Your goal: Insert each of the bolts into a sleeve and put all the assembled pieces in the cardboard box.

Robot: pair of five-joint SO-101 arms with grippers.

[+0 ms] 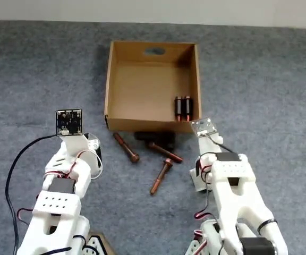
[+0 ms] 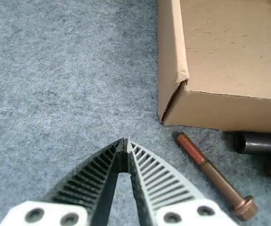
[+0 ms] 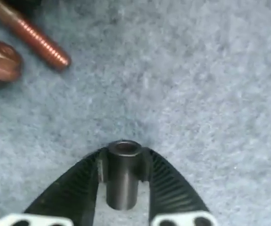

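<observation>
Grey carpeted bench (image 1: pixel 36 69), sleeve (image 3: pixel 122 172) in the right jaws.
Sleeve's a dark, smooth hollow tube, pinched lengthwise with its open end past the tips, near a coppery threaded bolt (image 3: pixel 32 37). Three bolts (image 1: pixel 161 176) lie loose in front of the cardboard box (image 1: pixel 109 79), two more sleeves against its front wall, two assembled pieces (image 1: pixel 183 108) in its near right corner. Left jaws are closed together, holding nothing.

Open surface (image 1: pixel 47 74) left, right and far of the cardboard box (image 1: pixel 109 85). Just near of its near wall, between the arms: left bolt (image 1: pixel 126 147), middle bolt (image 1: pixel 164 152), near bolt (image 1: pixel 161 176) and two loose sleeves (image 1: pixel 154 139), blocking a low pass. Box interior open from above; two assembled pieces (image 1: pixel 183 107) in near right corner. Bare surface under right tool (image 3: pixel 122 157), clamped on held sleeve (image 3: pixel 121 188).
</observation>
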